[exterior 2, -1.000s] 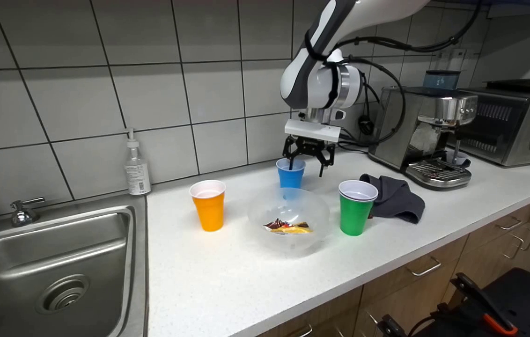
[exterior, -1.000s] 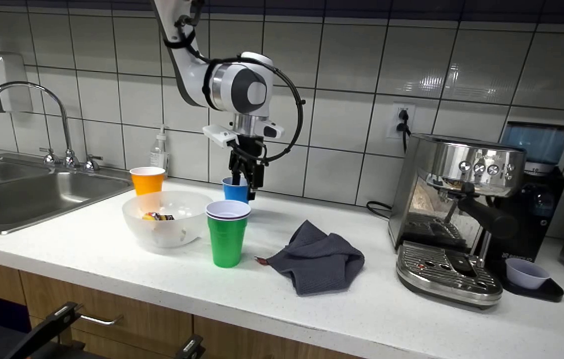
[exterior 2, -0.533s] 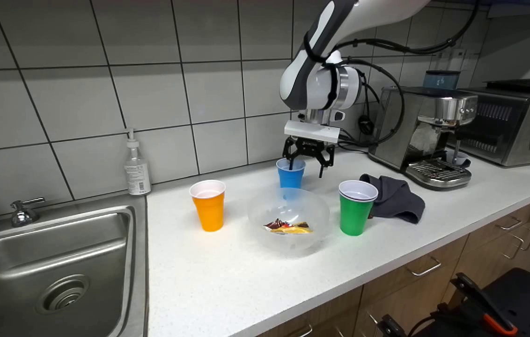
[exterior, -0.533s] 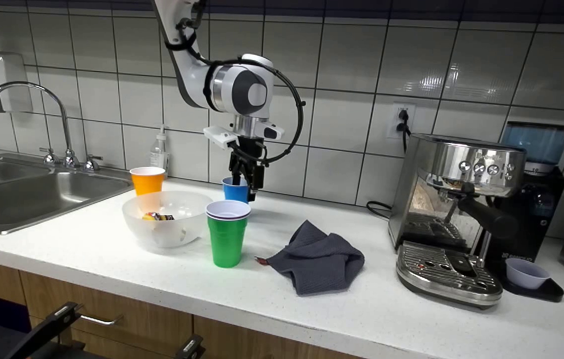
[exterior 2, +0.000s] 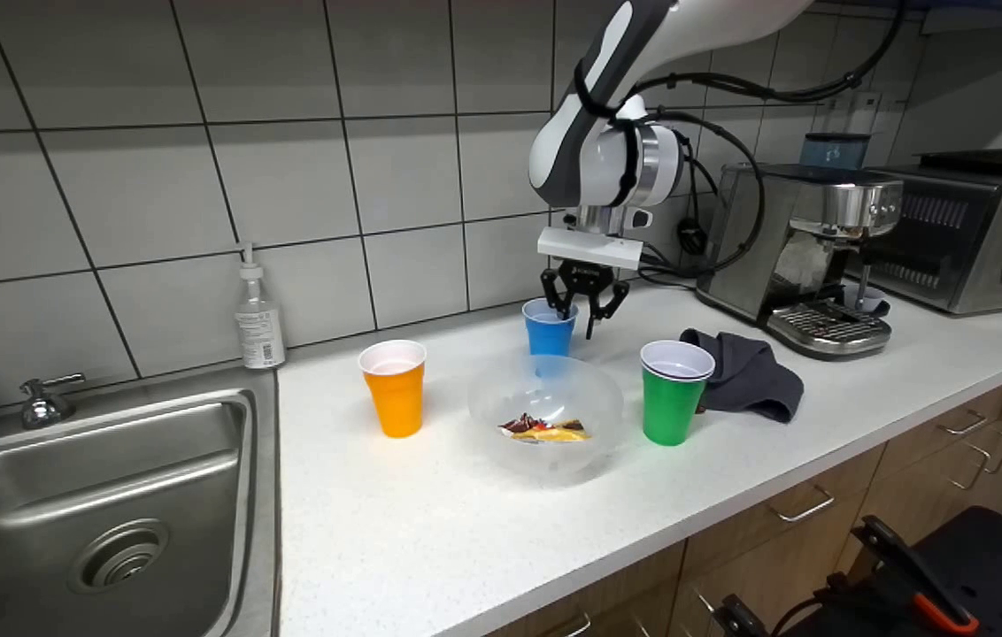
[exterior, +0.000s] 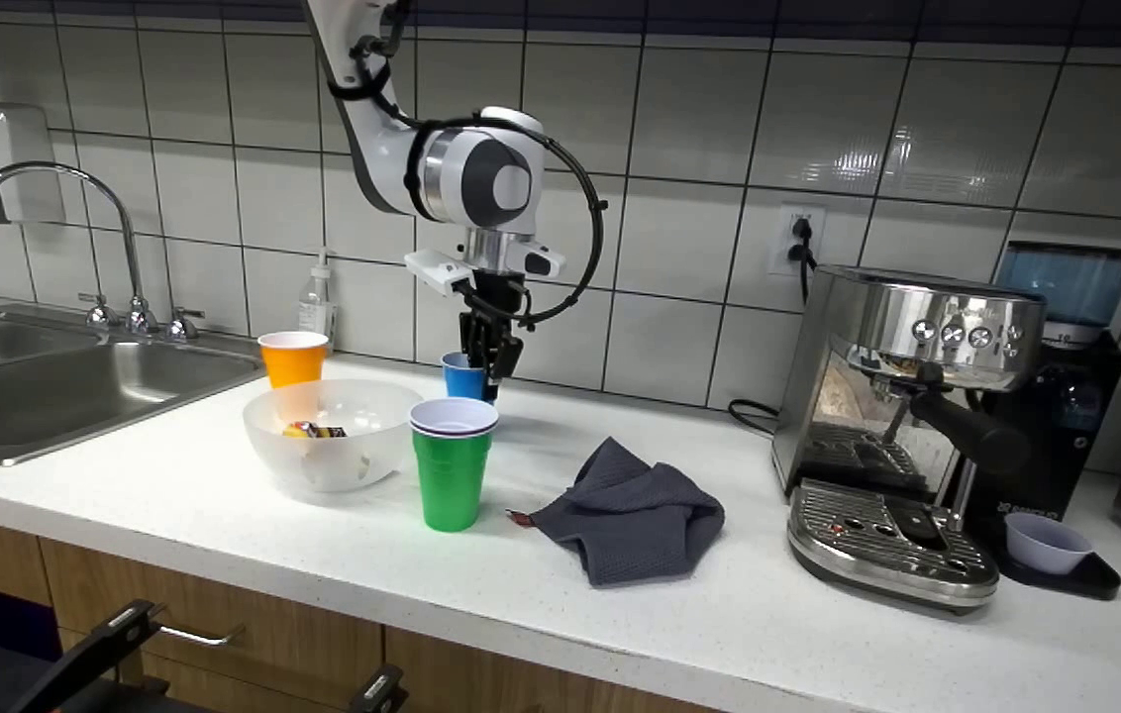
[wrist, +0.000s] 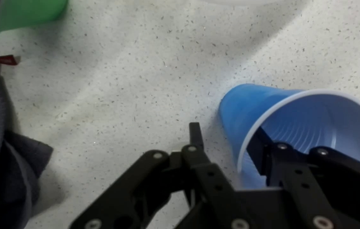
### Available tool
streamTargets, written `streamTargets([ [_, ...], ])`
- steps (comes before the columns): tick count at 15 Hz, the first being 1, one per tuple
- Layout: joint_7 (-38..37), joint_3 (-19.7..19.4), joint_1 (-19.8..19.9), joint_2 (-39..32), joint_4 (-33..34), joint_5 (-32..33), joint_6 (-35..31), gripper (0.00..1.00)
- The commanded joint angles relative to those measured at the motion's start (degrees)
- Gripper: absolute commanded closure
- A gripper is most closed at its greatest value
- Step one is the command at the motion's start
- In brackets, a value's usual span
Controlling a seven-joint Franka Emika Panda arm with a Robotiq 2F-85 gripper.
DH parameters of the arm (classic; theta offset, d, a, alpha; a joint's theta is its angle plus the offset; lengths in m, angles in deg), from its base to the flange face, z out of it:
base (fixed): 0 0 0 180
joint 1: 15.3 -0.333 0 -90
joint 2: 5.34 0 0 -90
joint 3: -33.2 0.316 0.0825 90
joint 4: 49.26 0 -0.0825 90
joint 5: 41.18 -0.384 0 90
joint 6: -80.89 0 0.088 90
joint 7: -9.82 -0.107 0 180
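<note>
In an exterior view, sink [exterior 2: 264, 482] is taking up the left, pump bottle [exterior 2: 260, 329] standing at its far right corner. On the counter [exterior 2: 377, 522], bowl [exterior 2: 554, 462] is holding packets [exterior 2: 545, 431]; left cup [exterior 2: 395, 394] is standing left of it, far cup [exterior 2: 547, 338] behind it, nested cups [exterior 2: 671, 405] right. Farther right, cloth [exterior 2: 751, 380] is lying; coffee machine [exterior 2: 837, 212], then oven [exterior 2: 944, 239], are standing beyond. Gripper [exterior 2: 577, 325] is straddling the far cup's right side, one finger [wrist: 259, 143] inside, the other outside.
</note>
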Motion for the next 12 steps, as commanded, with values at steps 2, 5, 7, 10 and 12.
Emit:
streamTargets([
  [2, -0.59, -0.50, -0.17, -0.27, 1.83, 0.56, 2.29, 0.97],
  [5, -0.34, -0.49, -0.07, 0.00, 1.92, 0.53, 2.24, 1.00],
  [7, -0.17, -0.50, -0.01, 0.12, 1.95, 0.52, 2.13, 0.99],
  [10, 0.54, -0.45, 0.27, 0.85, 1.29, 0.34, 1.84, 0.99],
  [12, 1.84, -0.13, 0.73, 2.07, 0.20, -0.01, 1.50, 0.99],
])
